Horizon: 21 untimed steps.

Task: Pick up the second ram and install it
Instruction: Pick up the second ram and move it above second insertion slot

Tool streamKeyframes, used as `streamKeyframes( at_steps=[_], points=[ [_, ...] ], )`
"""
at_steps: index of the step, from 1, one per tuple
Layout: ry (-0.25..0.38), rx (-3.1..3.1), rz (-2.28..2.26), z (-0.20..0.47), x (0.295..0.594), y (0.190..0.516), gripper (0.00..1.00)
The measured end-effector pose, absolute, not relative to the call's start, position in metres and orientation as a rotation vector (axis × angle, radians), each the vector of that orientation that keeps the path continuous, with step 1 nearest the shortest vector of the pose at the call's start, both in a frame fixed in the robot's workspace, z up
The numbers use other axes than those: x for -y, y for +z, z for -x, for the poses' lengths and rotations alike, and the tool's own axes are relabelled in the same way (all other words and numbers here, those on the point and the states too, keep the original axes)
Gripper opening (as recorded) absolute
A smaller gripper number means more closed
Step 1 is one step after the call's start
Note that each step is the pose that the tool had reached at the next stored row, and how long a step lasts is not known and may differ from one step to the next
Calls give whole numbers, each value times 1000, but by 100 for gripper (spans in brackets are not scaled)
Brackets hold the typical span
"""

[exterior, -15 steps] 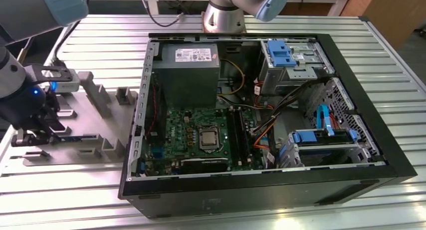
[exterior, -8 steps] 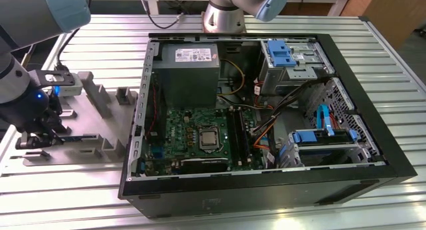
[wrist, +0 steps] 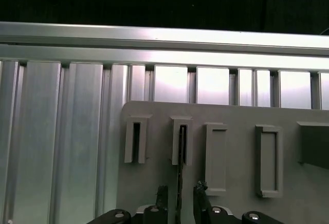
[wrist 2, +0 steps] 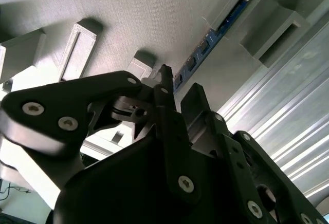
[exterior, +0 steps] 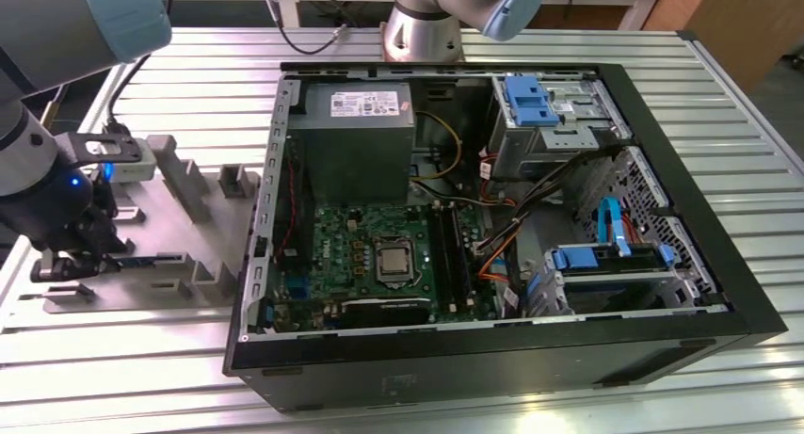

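Above the grey slotted holder [wrist: 149, 183], end effector [wrist: 181, 187] partly open astride the edge-on second ram [wrist: 179, 175].

Second ram [exterior: 157, 260]: long, narrow, flat blue-green board stick with dark chips along face. Stands on long edge in gray holder plate [exterior: 164, 288], seated in raised slot blocks on plate's edge nearest exterior view's bottom, lengthwise along that edge. Second wrist view: stick [wrist 2: 213, 36] spans between two slot blocks, blue face with chip row showing in gap. First wrist view: stick [wrist: 180, 167] seen edge-on as thin upright blade, far end inside slot block, near end between gripper [wrist: 180, 190] fingertips, gap each side.
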State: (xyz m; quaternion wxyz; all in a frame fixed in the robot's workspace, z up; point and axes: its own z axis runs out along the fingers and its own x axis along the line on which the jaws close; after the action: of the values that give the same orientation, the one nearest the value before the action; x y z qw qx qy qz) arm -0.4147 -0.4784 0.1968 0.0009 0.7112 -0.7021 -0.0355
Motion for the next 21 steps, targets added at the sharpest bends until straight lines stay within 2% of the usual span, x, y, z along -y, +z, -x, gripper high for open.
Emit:
streamKeyframes(
  at_steps=[2, 3, 14, 16, 17, 21],
  points=[
    [-111, 2204, -2233, 415, 478, 197, 35],
    [-111, 2204, -2233, 415, 478, 197, 27],
    [-110, 2204, -2232, 415, 478, 198, 27],
    [-110, 2204, -2232, 415, 478, 198, 26],
    [-110, 2204, -2232, 415, 478, 198, 19],
    [-110, 2204, -2232, 414, 478, 198, 19]
  ],
)
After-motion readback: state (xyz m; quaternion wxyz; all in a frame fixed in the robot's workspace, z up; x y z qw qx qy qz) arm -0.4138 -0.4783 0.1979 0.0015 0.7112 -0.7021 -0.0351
